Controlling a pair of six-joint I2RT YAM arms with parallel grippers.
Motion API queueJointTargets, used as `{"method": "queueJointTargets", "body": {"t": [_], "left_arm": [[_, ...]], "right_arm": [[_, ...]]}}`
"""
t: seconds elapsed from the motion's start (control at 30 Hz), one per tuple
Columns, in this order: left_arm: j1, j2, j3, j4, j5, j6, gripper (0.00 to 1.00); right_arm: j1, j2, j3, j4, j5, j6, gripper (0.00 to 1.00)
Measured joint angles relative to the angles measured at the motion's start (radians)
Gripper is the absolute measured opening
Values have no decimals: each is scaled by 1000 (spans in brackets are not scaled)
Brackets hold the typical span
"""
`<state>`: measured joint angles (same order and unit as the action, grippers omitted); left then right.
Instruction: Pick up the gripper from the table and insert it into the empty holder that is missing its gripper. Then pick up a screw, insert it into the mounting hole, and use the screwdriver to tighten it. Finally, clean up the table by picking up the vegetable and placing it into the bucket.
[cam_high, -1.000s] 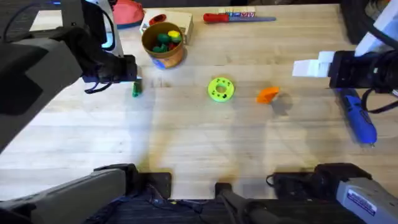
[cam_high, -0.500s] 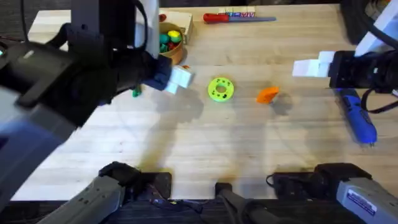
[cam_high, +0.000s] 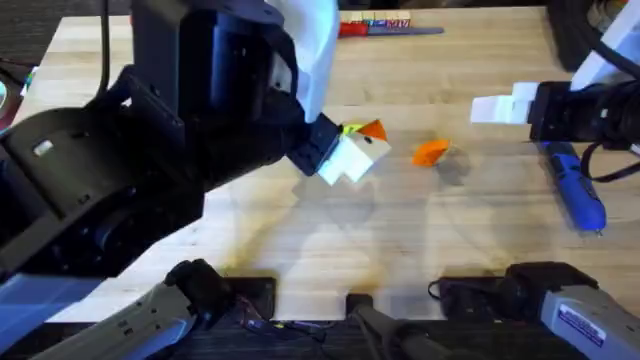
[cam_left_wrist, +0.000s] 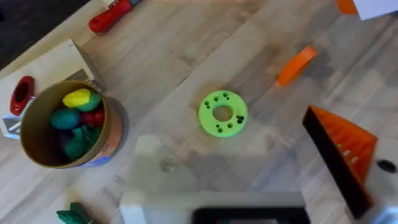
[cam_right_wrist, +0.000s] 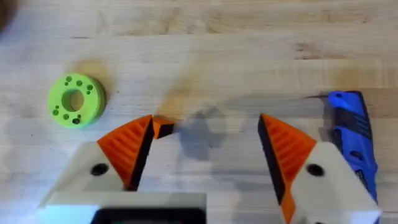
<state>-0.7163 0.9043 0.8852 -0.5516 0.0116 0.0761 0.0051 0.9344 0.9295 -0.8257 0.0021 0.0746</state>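
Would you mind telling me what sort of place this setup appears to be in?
Probably a robotics lab workbench: a pale wooden table with two robot arms, tools such as the blue screwdriver and red-handled file, and a bucket of toy vegetables.

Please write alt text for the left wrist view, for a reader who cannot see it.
A wooden table seen from above holds a green disc with holes at the centre, a loose orange wedge-shaped gripper piece beyond it, and a round bucket of toy vegetables. A red-handled file lies at the far edge, and a dark green vegetable lies near the bucket.
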Motion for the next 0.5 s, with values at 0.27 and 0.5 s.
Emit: {"method": "queueJointTargets", "body": {"t": [0.27,0.5], "left_arm": [[-3,0,0,-29,21,0,988],[-3,-3,-21,102,22,0,987]], "right_arm": [[0,0,0,0,0,0,992],[0,0,0,0,0,0,992]]}}
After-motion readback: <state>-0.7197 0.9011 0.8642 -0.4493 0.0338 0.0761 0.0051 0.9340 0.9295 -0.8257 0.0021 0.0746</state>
